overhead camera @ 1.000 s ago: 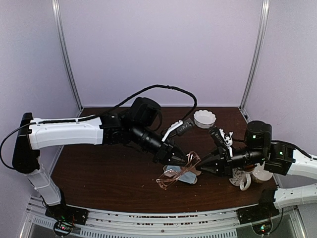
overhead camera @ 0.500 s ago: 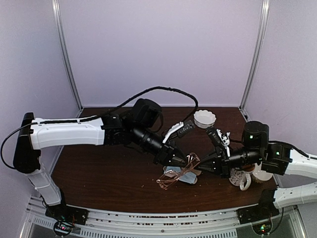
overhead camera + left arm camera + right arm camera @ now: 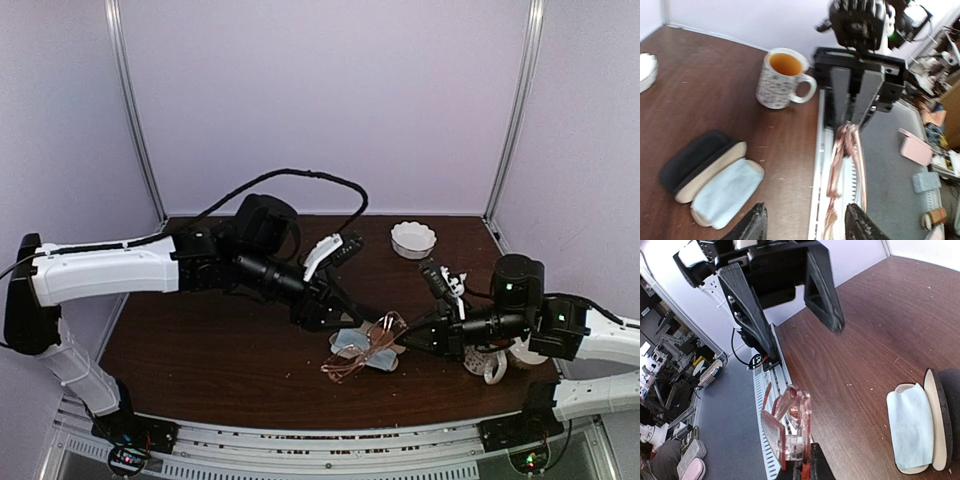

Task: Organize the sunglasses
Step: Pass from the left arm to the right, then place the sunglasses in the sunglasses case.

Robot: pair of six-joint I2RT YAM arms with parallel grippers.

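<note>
Backing off toward the left edge of the bench, the left pincer has let go of the sunglasses it pinched a second ago. Its jaws now stand well apart with nothing between them. Meanwhile the right pincer has shut on the copper wire frame and carries it alone. It grips one end, so the rest juts out toward the left pincer. The pair hangs in the air near the front edge, right of the middle, well above the bench and in front of the open case with its blue cloth. No dark-framed pair shows in any view.

The risks, as I judge them: thin wire held at one end by a narrow grip can swivel or slide out, and the glasses would then drop onto the case rim or the bench. The open left jaws are close to the free end, so a careless move could snag it and twist the frame. A filled mug stands close beside the right arm, and a wide swing may tip it.
</note>
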